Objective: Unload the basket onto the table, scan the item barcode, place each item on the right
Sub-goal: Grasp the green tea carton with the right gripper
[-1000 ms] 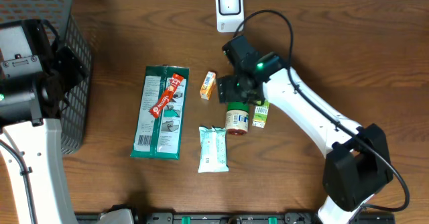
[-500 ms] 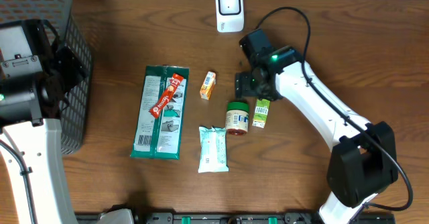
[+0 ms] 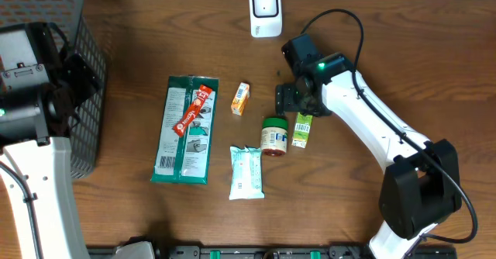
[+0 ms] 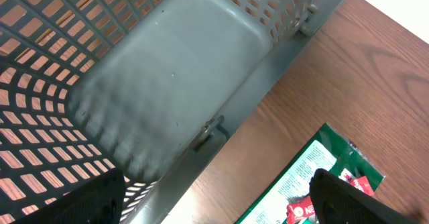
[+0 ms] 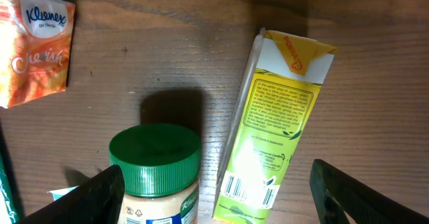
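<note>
Green and yellow cardboard carton (image 5: 275, 123) lies flat on the brown wood table (image 5: 375, 63), right under my right gripper (image 3: 291, 99). Those jaws are spread wide and hold nothing. I think they hang there to grab the carton by its thin sides. Its barcode (image 5: 251, 187) faces up. Just beside it lies a round jar with a ridged green lid (image 5: 155, 160). My left gripper (image 4: 214, 207) is wide and empty too, over the grey plastic basket (image 4: 167, 83). The white scanner (image 3: 265, 11) sits at the far edge.
</note>
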You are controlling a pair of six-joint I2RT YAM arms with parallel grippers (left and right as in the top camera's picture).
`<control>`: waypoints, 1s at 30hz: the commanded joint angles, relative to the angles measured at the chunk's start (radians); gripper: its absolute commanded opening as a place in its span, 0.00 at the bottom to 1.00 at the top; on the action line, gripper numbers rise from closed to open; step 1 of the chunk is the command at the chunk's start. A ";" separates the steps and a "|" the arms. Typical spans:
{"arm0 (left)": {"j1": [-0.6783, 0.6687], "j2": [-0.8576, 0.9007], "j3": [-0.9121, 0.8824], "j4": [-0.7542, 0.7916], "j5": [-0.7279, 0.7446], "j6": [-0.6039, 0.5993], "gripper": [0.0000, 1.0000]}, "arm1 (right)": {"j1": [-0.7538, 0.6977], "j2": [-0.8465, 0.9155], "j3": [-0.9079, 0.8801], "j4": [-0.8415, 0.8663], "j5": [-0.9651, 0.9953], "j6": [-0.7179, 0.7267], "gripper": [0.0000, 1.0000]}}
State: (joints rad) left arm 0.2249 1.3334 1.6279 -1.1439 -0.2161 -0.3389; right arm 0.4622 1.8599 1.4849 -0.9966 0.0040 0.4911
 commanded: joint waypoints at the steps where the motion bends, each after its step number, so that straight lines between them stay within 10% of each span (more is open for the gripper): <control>1: 0.004 0.006 0.006 0.000 -0.013 0.009 0.88 | 0.012 0.004 -0.008 0.007 0.007 0.014 0.84; 30: 0.004 0.006 0.006 0.000 -0.013 0.009 0.88 | -0.115 0.054 -0.008 0.093 0.034 0.167 0.88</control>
State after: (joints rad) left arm 0.2249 1.3334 1.6279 -1.1442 -0.2161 -0.3389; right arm 0.3573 1.8717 1.4834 -0.9062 0.0566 0.6437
